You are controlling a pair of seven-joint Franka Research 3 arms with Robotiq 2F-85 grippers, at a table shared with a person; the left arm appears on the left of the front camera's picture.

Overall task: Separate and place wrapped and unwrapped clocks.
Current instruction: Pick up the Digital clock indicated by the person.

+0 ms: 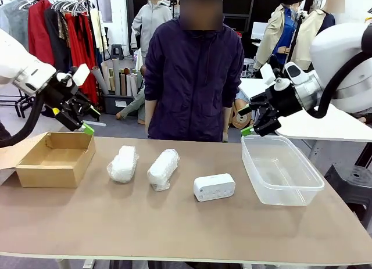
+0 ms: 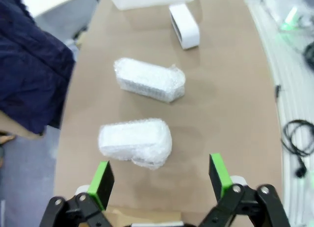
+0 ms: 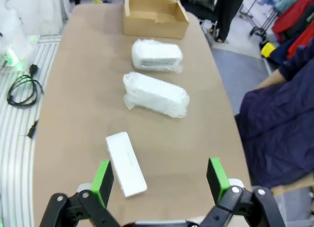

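Table (image 1: 174,222): brown, person (image 1: 193,77) standing behind.
Wrapped clocks: left bundle (image 1: 123,164), right bundle (image 1: 163,169), side by side, mid-table.
Bare clock (image 1: 214,187): between right bundle and tub (image 1: 282,190).
Left gripper (image 1: 87,121): fingers apart, empty, over box (image 1: 55,158).
Right gripper (image 1: 247,121): fingers apart, empty, above tub.

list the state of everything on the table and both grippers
cardboard box: open, nothing seen inside
wrapped clock by the box: in bubble wrap, lying on the table
second wrapped clock: in bubble wrap, lying on the table
bare clock: unwrapped, on the table beside the tub
clear tub: no lid, empty
left gripper: open, holding nothing
right gripper: open, holding nothing
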